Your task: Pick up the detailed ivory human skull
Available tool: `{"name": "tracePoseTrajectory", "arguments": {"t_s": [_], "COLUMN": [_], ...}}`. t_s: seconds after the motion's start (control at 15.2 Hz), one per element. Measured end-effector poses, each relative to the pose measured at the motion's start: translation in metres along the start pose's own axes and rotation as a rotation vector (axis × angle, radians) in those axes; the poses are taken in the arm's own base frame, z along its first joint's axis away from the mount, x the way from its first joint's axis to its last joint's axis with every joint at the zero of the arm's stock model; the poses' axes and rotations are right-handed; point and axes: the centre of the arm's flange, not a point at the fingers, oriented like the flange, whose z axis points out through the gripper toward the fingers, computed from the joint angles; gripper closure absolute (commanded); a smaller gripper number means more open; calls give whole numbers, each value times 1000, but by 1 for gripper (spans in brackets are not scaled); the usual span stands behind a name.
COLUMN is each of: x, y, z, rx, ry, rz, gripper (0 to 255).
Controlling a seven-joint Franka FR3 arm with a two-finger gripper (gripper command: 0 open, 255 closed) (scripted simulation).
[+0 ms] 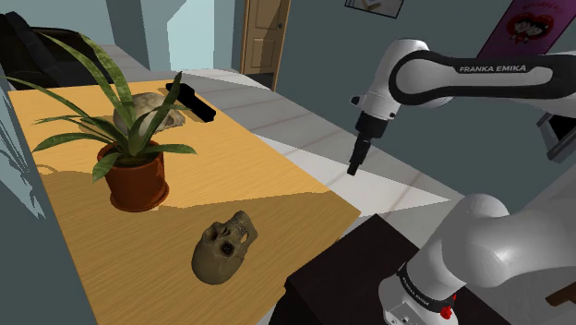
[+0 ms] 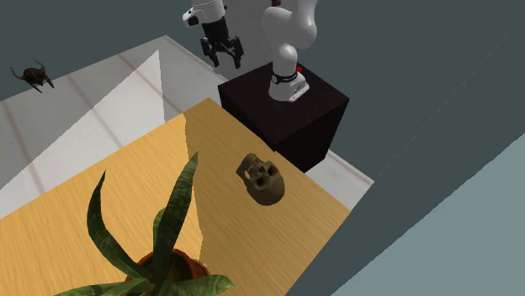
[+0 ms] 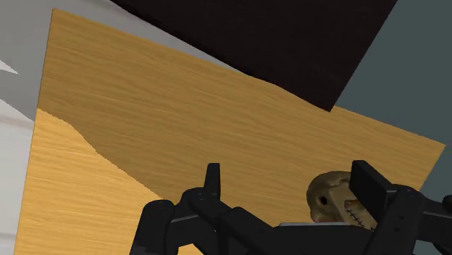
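A tan-brown human skull (image 1: 222, 249) lies on its side on the wooden table (image 1: 277, 180), near the corner closest to the stand; it is also in the second exterior view (image 2: 262, 178). A paler skull-like object (image 1: 148, 109) sits at the table's far end, partly hidden by plant leaves. My gripper (image 1: 354, 164) hangs high over the floor, off the table's edge to the shoulder view's right, well away from both. It is open (image 2: 225, 55) with nothing between the fingers. In the wrist view the tan-brown skull (image 3: 332, 201) shows just behind one finger (image 3: 368, 190).
A spiky plant in a terracotta pot (image 1: 135, 180) stands mid-table. A black pistol-shaped object (image 1: 191, 100) lies at the far end. The dark stand (image 2: 286, 105) adjoins the table corner. A small dark figure (image 2: 34, 76) sits on the floor far off.
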Motion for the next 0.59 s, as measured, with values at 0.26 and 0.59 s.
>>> {"name": "tracePoseTrajectory", "arguments": {"t_s": [0.26, 0.59], "x": [18, 52], "y": [5, 5], "z": [42, 98], "rx": [63, 140], "ry": [53, 118], "rz": [-148, -330], "gripper": [0, 0]}}
